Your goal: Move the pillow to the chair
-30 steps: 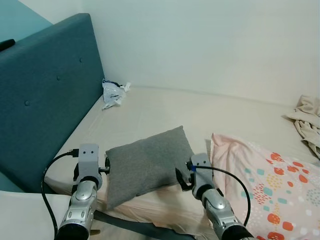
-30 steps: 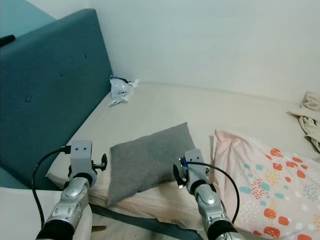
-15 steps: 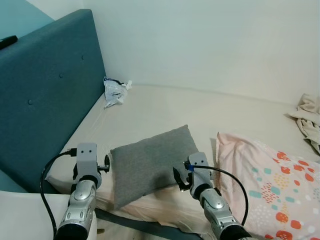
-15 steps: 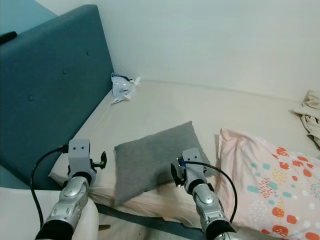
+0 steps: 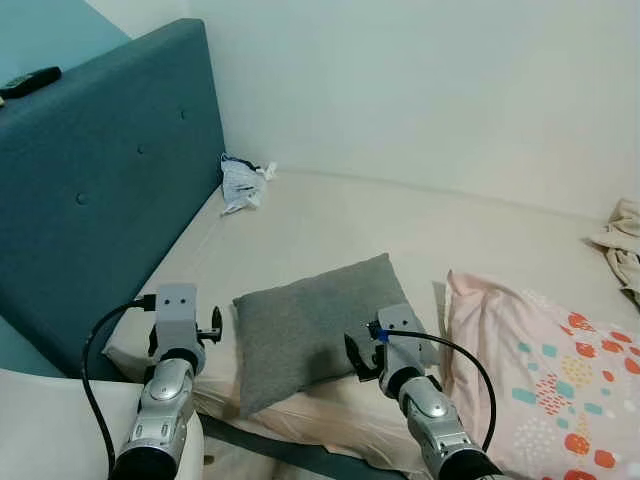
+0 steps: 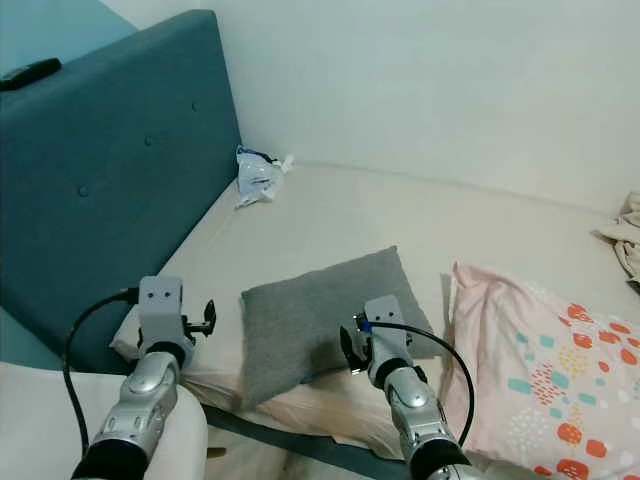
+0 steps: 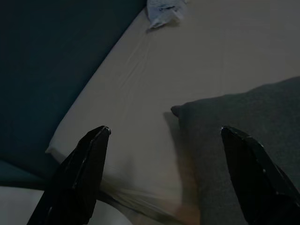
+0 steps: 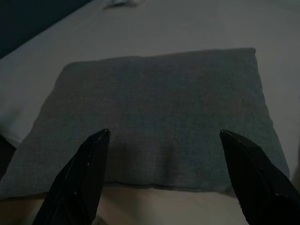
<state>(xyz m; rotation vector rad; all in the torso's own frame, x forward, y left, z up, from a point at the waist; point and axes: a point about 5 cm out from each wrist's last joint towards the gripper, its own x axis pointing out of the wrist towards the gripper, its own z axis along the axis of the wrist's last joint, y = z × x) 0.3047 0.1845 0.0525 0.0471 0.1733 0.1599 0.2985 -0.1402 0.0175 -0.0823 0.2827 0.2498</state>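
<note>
From the head camera, a grey pillow [image 5: 318,325] lies flat near the front edge of a beige mattress [image 5: 340,225], between the two raised silver arms. The left gripper [image 5: 215,325] sits just beside the pillow's left edge, and the right gripper [image 5: 358,357] is at the pillow's near right corner; neither touches the fabric. A teal upholstered headboard [image 5: 100,190] stands along the left side of the bed, with a dark remote [image 5: 30,81] resting on its top edge. A crumpled plastic bag [image 5: 243,183] lies on the mattress by the headboard, and a pink patterned pillow [image 5: 545,375] lies to the right of the grey one (a rumpled cloth [image 5: 622,240] shows at the far right). In the left wrist view the left gripper's fingers [image 7: 86,164] are spread wide, nothing between them, with the pillow's corner and bare sheet ahead. In the right wrist view the right gripper's fingers [image 8: 86,173] are likewise spread, framing the pillow's near edge without closing on it.
</note>
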